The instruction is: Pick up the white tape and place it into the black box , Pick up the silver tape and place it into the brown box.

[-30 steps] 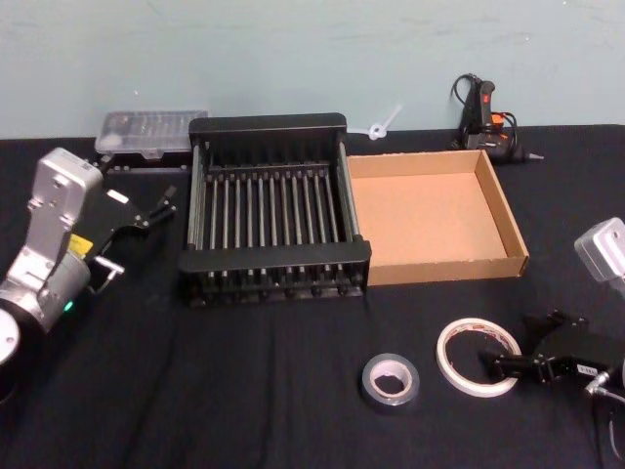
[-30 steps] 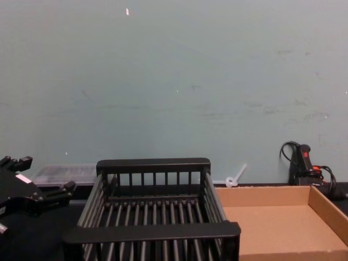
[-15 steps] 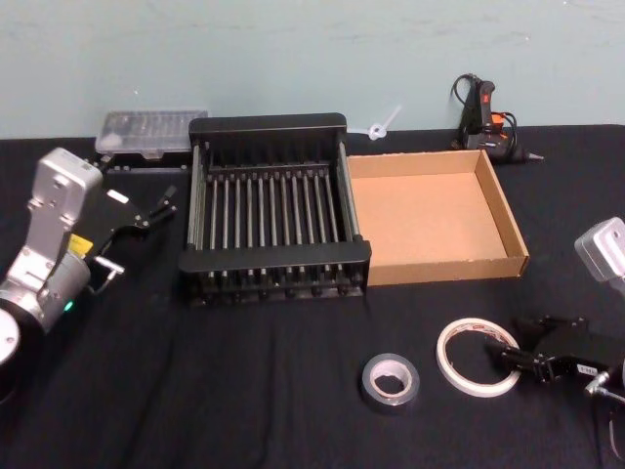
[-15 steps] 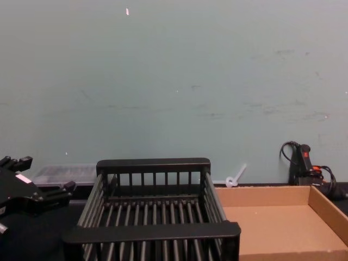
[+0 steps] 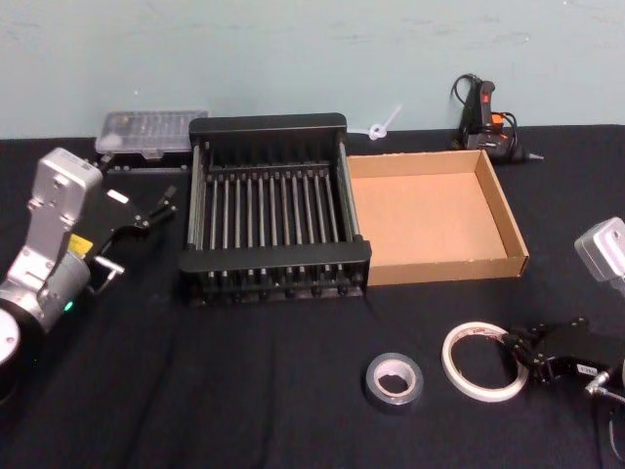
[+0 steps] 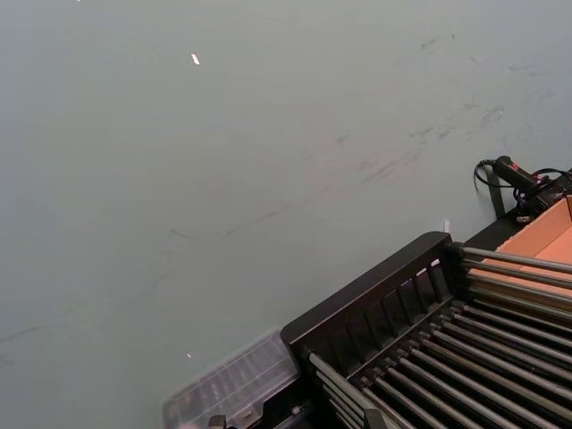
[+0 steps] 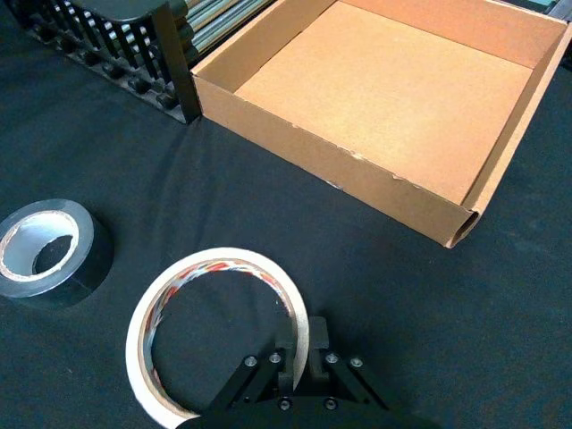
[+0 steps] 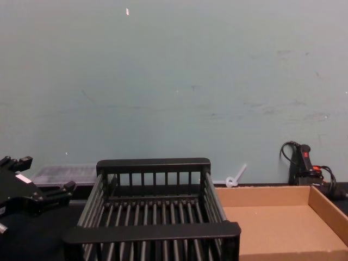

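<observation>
A: Right gripper (image 7: pixel 301 357) low on the table at about 4 o'clock in the head view. Its fingers are pinched narrow on the rim of the white tape (image 7: pixel 214 334), one inside the ring, one outside; the right wrist view shows that plainly, the head view less so.

B: Tape lifted?

A: No. Red print on the inner core shows in the wrist view. Silver tape (image 5: pixel 393 380) lies flat just beside it, at 9 o'clock from the ring, apart from it.

B: Boxes?

A: Black box (image 5: pixel 269 212) at centre, brown box (image 5: pixel 430 214) touching it at 3 o'clock. Chest view gives the slatted side of the crate (image 8: pixel 152 207).

B: Left arm?

A: Left gripper (image 5: pixel 156 207) is parked at 9 o'clock from the crate, fingers wide apart, holding nothing. A clear plastic case (image 5: pixel 150 131) sits behind it; a glue gun (image 5: pixel 485 115) at 1 o'clock, by the wall
</observation>
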### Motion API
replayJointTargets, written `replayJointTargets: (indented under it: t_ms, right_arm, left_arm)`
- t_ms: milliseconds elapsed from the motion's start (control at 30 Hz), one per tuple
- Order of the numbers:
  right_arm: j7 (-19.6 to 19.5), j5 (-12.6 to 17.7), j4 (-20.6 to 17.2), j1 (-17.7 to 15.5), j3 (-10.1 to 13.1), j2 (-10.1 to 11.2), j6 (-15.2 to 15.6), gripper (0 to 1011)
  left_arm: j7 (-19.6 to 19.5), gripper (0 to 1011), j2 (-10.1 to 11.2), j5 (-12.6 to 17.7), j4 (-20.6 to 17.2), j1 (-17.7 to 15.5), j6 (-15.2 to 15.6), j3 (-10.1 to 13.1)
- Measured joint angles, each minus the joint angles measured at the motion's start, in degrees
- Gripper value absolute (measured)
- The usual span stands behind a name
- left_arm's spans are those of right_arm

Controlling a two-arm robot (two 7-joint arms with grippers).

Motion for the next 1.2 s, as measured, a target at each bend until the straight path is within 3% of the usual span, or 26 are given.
replayJointTargets:
  t_ms: [267,967,1200]
  right_arm:
    - [0.0,0.0,0.0,0.0,0.0,0.0,-0.01,75]
    - [0.0,0.0,0.0,0.0,0.0,0.0,0.0,74]
    - [0.01,0.91,-0.59,-0.79,1.33,-0.26,-1.07,74]
  left_arm:
    - [0.0,1001,0.0,0.0,0.0,0.0,0.0,0.0]
    - [0.0,1001,0.0,0.0,0.0,0.0,0.0,0.0]
    - [0.0,1001,0.0,0.0,0.0,0.0,0.0,0.0]
